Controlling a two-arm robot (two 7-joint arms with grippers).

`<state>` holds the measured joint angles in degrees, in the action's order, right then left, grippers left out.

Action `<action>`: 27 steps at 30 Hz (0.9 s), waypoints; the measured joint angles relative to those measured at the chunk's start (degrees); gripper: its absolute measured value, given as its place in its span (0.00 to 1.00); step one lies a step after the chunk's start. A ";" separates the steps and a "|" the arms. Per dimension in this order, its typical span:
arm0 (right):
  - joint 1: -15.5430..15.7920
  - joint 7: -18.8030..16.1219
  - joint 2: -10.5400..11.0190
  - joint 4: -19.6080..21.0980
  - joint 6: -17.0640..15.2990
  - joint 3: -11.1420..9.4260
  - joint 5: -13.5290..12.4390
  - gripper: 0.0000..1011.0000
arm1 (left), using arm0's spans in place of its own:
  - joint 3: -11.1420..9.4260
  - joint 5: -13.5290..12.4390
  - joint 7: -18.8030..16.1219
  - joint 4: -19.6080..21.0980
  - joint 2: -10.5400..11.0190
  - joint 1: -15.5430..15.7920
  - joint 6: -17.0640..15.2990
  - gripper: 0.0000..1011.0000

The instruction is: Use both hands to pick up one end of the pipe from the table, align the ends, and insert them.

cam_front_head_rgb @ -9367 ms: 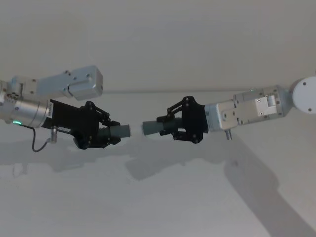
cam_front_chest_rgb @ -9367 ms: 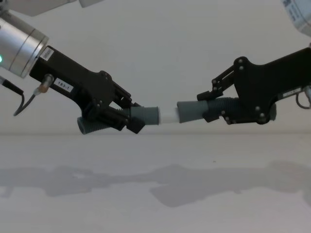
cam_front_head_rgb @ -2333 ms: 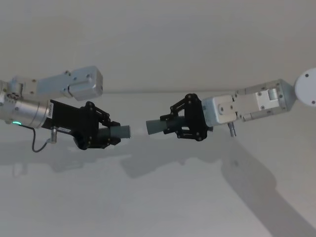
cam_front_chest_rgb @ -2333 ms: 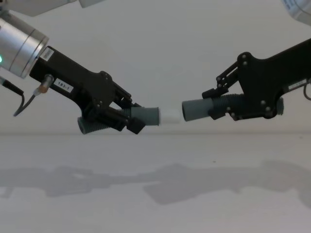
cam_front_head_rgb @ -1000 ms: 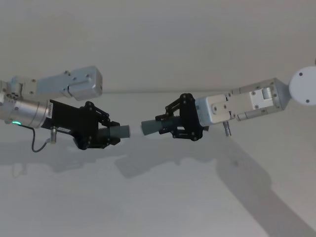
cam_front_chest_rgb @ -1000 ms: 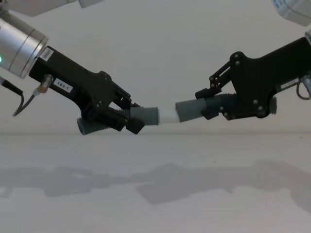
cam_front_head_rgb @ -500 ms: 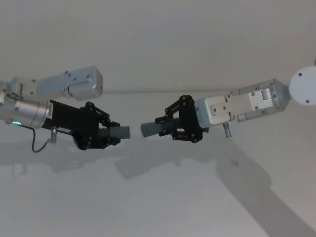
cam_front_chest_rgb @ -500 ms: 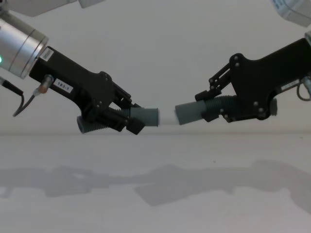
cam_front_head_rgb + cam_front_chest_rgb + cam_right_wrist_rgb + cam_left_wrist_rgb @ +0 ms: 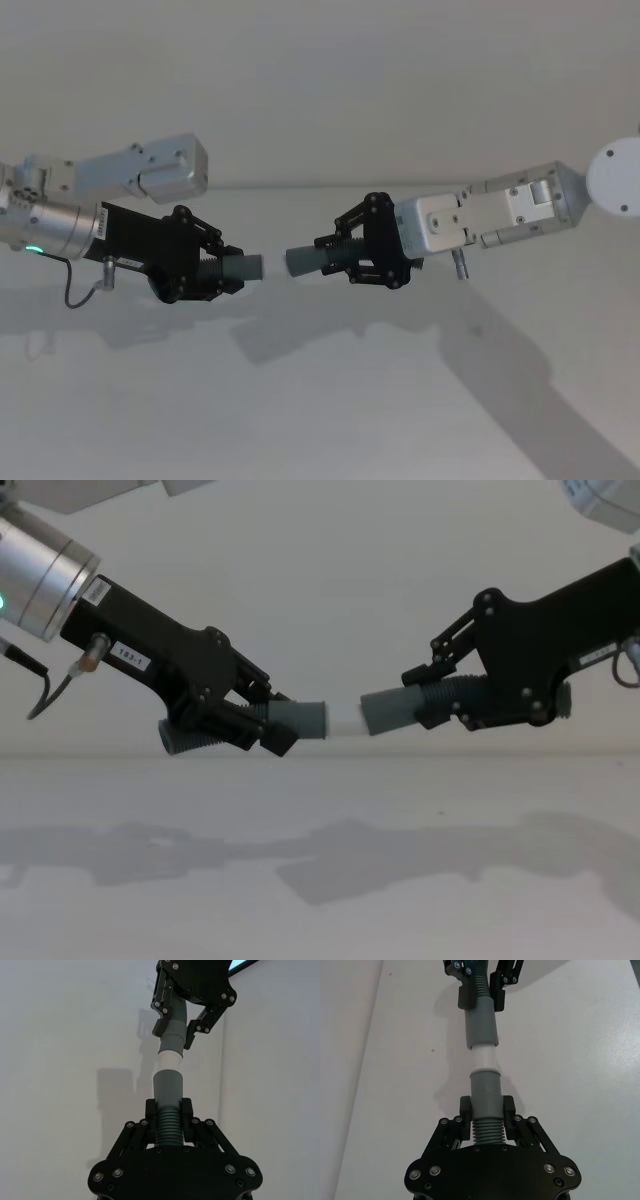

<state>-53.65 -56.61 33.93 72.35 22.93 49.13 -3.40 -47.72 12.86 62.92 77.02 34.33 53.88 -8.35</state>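
Head view: the left gripper [image 9: 232,272] at 9 o'clock and the right gripper [image 9: 330,256] near the middle face each other above the white matte surface [image 9: 320,400], open room all around. Each has its jaws closed on a ribbed grey pipe piece.

Chest view: the left pipe piece [image 9: 290,721] shows its white stub [image 9: 345,721] meeting the mouth of the right pipe piece [image 9: 395,710]; how deep it sits is hard to judge. Both hang well above the surface.

Left wrist view: the stub runs into the other piece's round mouth, the two roughly in line.

Right wrist view: the smooth grey sleeve meets the stub at a slight angle.
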 joint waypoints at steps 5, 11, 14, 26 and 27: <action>0.16 0.20 0.06 0.23 -0.15 -0.17 0.09 0.26 | 0.00 0.00 -0.02 0.00 0.00 0.00 0.00 0.33; 0.26 0.45 0.11 0.38 -0.24 -0.30 0.17 0.26 | 0.00 -0.01 -0.03 0.00 0.00 0.00 0.00 0.33; 0.29 0.48 0.12 0.42 -0.27 -0.35 0.19 0.26 | 0.00 0.00 -0.03 0.00 0.00 0.00 0.00 0.33; 0.35 0.64 0.18 0.54 -0.35 -0.44 0.25 0.26 | 0.00 -0.01 -0.03 0.00 0.00 0.00 0.00 0.33; 0.35 0.65 0.18 0.55 -0.36 -0.45 0.26 0.26 | 0.00 -0.01 -0.03 0.00 0.00 0.00 0.00 0.33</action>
<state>-53.30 -55.96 34.11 72.89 22.57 48.68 -3.14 -47.72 12.86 62.89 77.02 34.33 53.88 -8.36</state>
